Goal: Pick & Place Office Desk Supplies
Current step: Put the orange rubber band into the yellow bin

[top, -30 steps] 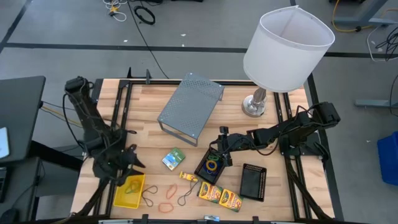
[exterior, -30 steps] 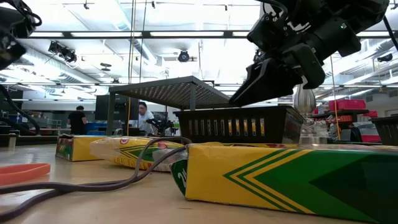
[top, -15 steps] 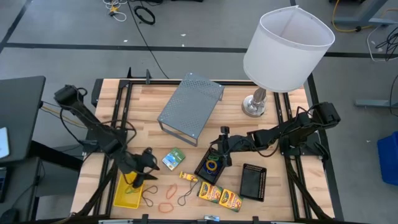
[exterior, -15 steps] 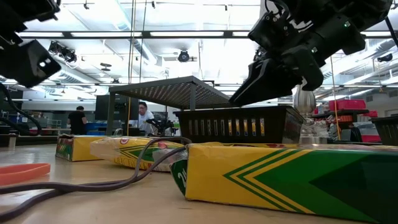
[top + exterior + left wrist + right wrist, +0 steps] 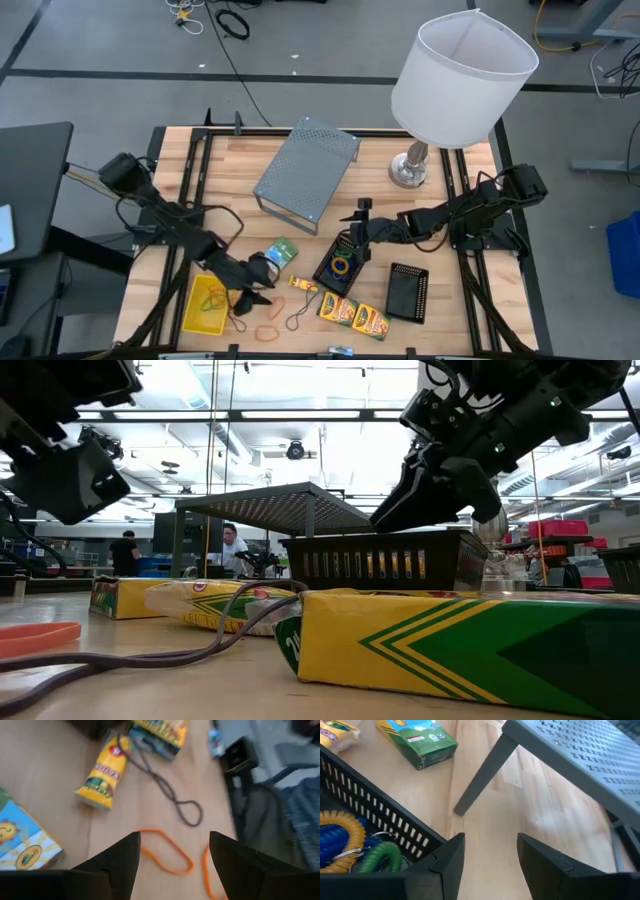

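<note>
My left gripper (image 5: 258, 288) (image 5: 174, 855) hangs open just above the table near its front edge, right of the yellow basket (image 5: 190, 318), which holds a green loop. An orange rubber-band loop (image 5: 165, 854) lies flat under its fingers. A second orange loop (image 5: 206, 870) and a dark loop (image 5: 170, 795) lie close by. My right gripper (image 5: 350, 245) (image 5: 487, 865) stands open over the far corner of a black mesh tray (image 5: 375, 820) that holds coloured coils. The green-white packet (image 5: 280, 255) lies flat between the arms.
A second black mesh tray (image 5: 407, 292), two crayon boxes (image 5: 353, 314) and a small yellow packet (image 5: 303, 285) lie near the front edge. A grey mesh shelf (image 5: 305, 170) stands at the back, with the white-shaded lamp (image 5: 455, 80) to its right.
My left gripper has swung from above the yellow basket toward the table's right edge and a little down. It now stands over the rubber bands. The green loop stays in the basket.
</note>
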`<state>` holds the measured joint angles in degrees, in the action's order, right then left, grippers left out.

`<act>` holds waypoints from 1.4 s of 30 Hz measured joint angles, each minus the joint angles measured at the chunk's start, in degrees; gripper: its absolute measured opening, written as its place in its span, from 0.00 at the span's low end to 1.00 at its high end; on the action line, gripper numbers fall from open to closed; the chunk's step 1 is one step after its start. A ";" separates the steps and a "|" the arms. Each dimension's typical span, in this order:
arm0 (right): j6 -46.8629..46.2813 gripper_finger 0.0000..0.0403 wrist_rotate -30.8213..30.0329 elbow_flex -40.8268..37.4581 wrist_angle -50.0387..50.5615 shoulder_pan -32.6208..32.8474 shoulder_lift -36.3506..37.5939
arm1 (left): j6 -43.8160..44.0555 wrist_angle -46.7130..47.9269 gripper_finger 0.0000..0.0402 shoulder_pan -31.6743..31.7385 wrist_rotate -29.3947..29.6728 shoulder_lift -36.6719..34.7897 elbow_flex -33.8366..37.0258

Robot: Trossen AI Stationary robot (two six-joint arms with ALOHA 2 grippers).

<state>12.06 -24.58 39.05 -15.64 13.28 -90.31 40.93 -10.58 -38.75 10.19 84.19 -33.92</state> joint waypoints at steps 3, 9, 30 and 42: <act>0.86 0.47 -1.80 0.00 -0.23 0.69 -0.01 | 1.34 7.83 0.60 1.01 -0.38 3.16 -4.27; 2.39 0.47 -7.23 0.00 -0.87 2.96 0.00 | 1.86 17.44 0.60 2.51 -3.37 8.36 -10.85; 2.38 0.47 -17.22 0.00 -2.23 8.46 0.00 | 5.00 21.97 0.48 3.59 -2.66 19.21 -17.43; 2.37 0.47 -17.84 0.00 -2.20 8.79 0.00 | 0.91 23.13 0.01 3.62 -1.52 19.29 -17.19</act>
<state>14.44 -42.41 39.05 -17.83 22.06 -90.32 41.84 12.56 -35.14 8.67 103.48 -51.11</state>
